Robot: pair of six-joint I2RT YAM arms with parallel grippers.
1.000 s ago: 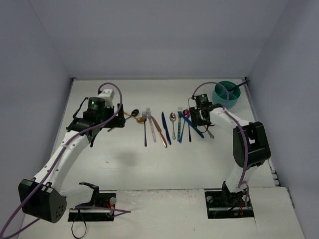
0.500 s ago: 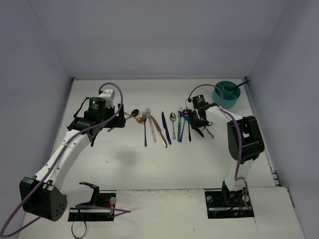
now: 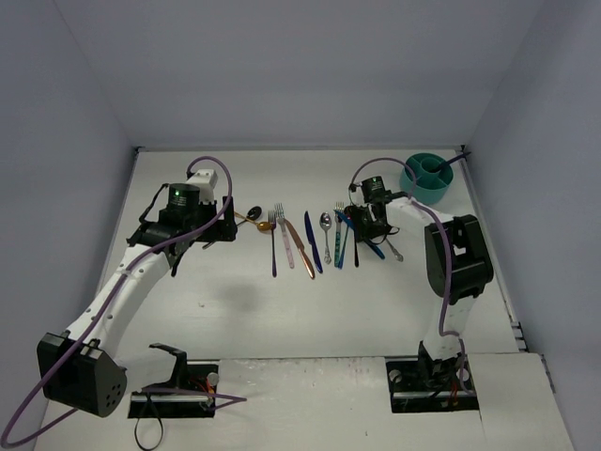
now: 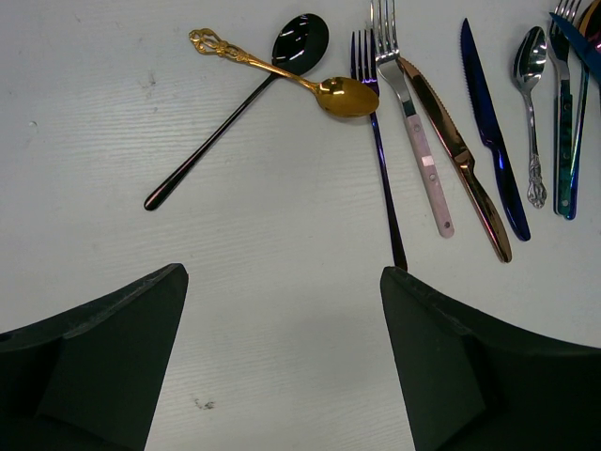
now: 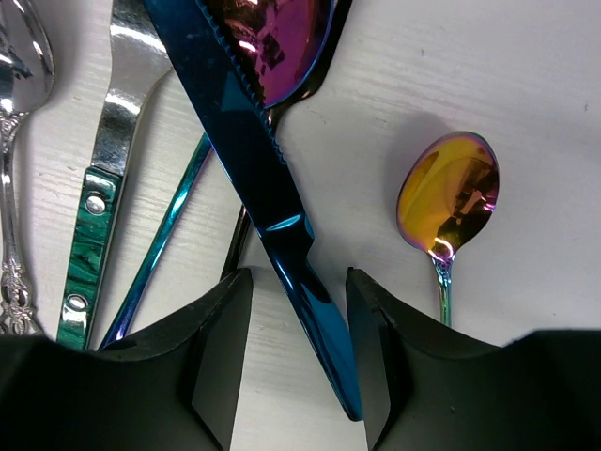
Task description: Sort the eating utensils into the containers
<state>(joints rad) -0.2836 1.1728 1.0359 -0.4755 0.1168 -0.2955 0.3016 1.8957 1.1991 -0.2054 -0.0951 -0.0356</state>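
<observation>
The utensils lie in a row across the table's middle. In the left wrist view I see a black spoon [image 4: 300, 42], a gold spoon [image 4: 343, 94], a dark blue fork [image 4: 380, 160], a pink-handled fork [image 4: 418, 150], a copper knife [image 4: 455, 150] and a blue knife [image 4: 493, 141]. My left gripper [image 4: 282, 274] is open and empty over bare table near them [image 3: 214, 235]. My right gripper [image 5: 299, 274] is low over the row's right end [image 3: 364, 225], open, with its jaws either side of the handle of a shiny blue knife [image 5: 254, 160]. The teal caddy [image 3: 427, 178] stands at the back right.
Around the right gripper lie a pink-purple spoon [image 5: 282, 38], an iridescent gold spoon [image 5: 449, 193], a green-handled fork [image 5: 89, 225] and a silver spoon [image 5: 14, 141]. A dark handle [image 3: 454, 160] sticks out of the caddy. Walls close the table at the back and both sides.
My right gripper has moved a little left and down onto the row, ending astride the blue knife's handle. The left arm has not moved.
</observation>
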